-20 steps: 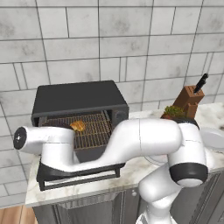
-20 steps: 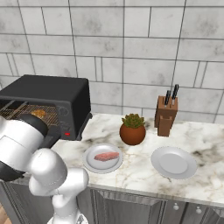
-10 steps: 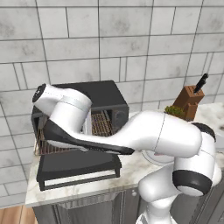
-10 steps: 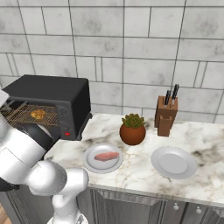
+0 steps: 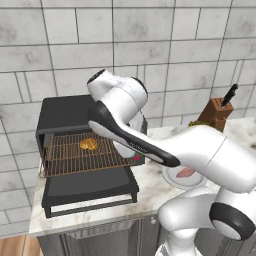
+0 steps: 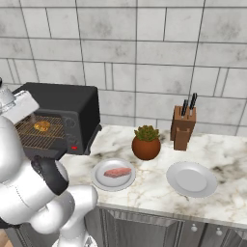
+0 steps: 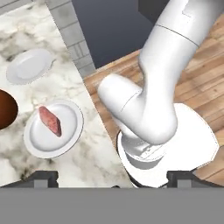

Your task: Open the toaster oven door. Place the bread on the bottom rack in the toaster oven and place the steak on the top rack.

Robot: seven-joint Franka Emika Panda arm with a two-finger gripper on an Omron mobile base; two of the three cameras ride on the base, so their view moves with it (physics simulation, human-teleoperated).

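Standing at roughly halfway, by my read: toaster oven door [image 5: 90, 189] is down flat on the counter [image 6: 226, 159], and the bread [image 5: 88, 144] sits on a copper wire rack [image 5: 75, 155] inside the toaster oven [image 5: 65, 117]. Can't separate two racks from these views, so whether it is the bottom one is unconfirmed.

Left to do — the steak [image 6: 117, 172]. It lies on a small white plate [image 6: 102, 179] just right of the oven, in front of the potted plant [image 6: 146, 143]; an empty white plate [image 6: 193, 179] lies further right, knife block [image 6: 184, 126] behind it.

Arm pose: elbow raised high in front of the oven, hand turned back, camera looking down over the counter edge at the steak plate [image 7: 48, 144] and the floor.

Gripper [image 7: 113, 178] — just the two dark tips at the frame bottom, spread wide, nothing between them.
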